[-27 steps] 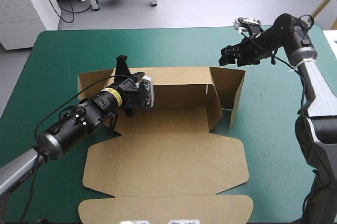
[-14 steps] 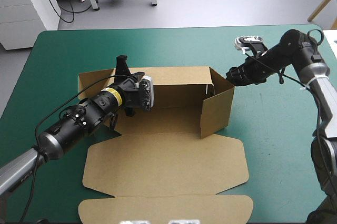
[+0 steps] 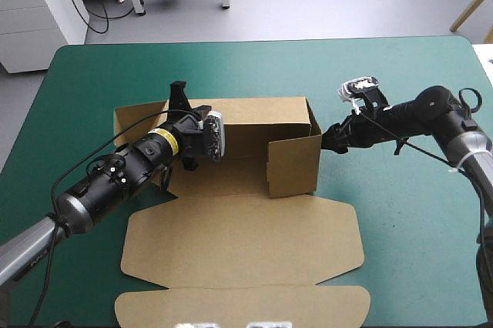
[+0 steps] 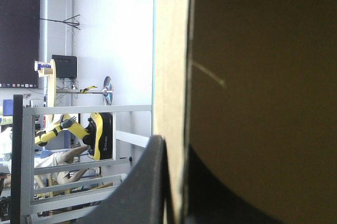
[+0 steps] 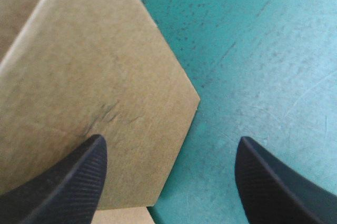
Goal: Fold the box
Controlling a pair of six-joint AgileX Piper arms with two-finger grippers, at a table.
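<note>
Pinching the raised far wall at 12 o'clock, the left gripper of black fin-shaped fingers holds the brown cut-board box at the centre of the teal-green covered table. The right gripper is spread, with one finger against the upright 3 o'clock end wall. Judge the task about half done: the 9 o'clock end appears unraised, and the lid lies flat at 6 o'clock.

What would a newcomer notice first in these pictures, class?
The brown box, half-built in the middle of the teal-green table: rear wall raised, lid flat toward the near edge. The left gripper is shut on the rear wall's top edge; the open right gripper stands outside the upright right-end flap.
</note>
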